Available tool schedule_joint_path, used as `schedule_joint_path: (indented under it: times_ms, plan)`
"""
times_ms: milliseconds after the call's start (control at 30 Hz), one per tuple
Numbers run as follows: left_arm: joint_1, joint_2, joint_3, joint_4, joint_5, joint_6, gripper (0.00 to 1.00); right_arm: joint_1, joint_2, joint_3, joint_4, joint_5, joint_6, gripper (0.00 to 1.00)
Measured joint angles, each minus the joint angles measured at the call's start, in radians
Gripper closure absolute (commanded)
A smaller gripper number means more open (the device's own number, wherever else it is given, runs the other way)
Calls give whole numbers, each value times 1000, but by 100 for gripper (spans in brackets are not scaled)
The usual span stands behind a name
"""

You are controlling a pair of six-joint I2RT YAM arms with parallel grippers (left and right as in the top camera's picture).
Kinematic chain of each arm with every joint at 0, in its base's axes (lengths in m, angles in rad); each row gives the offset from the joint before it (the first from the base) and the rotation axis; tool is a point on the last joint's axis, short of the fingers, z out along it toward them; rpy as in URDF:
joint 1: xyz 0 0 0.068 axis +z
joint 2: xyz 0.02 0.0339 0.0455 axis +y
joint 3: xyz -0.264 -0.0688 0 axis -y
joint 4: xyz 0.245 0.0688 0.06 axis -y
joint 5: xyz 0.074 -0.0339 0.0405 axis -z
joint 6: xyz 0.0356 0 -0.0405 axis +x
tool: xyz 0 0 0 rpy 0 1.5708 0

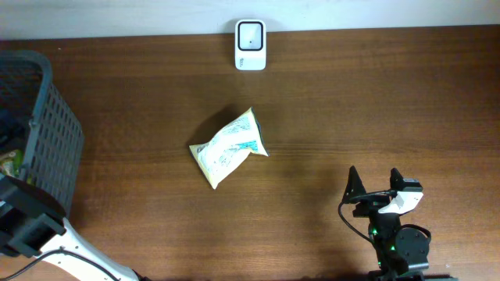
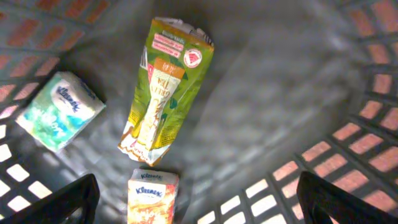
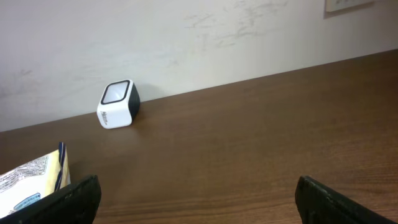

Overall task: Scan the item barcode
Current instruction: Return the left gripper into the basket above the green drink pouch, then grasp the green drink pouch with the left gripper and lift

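A crumpled white plastic snack bag with blue-green print (image 1: 229, 148) is lying near the middle of the brown wooden worktop (image 1: 375, 101), apart from everything else on it. A small white barcode scanner with a dark window (image 1: 251, 45) is standing at the middle of the worktop's far edge, well beyond the bag. The right pincer (image 1: 375, 181) is sitting close to the near edge, towards the right corner, with its two dark fingers (image 3: 68, 199) standing wide apart and holding nothing. From there the bag is lying well off to its left and a little farther in, and in the right wrist view only one end of the bag is showing at the lower left, with the scanner farther back against the pale wall. A grey plastic lattice basket (image 1: 55, 133) is standing at the worktop's left edge, and the left pincer (image 2: 199, 205) is hanging over its inside, jaws spread fully and empty. Beneath it a tall green and yellow foil packet (image 2: 168, 87) is lying flat on the basket floor, clear of both fingers. A teal and white tissue pack (image 2: 59, 111) is lying to one side of the packet, and an orange tissue pack (image 2: 152, 198) is lying just beside its lower end.
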Motion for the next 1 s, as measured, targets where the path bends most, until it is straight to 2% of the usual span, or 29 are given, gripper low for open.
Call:
schedule_joint_path:
  times_ms: [133, 1000]
  plan:
    - [0, 0, -51, 30, -4, 3, 0, 0, 0, 0, 0, 0, 0, 1]
    - [2, 0, -56, 44, -13, 45, 1, 0, 0, 0, 0, 0, 0, 1]
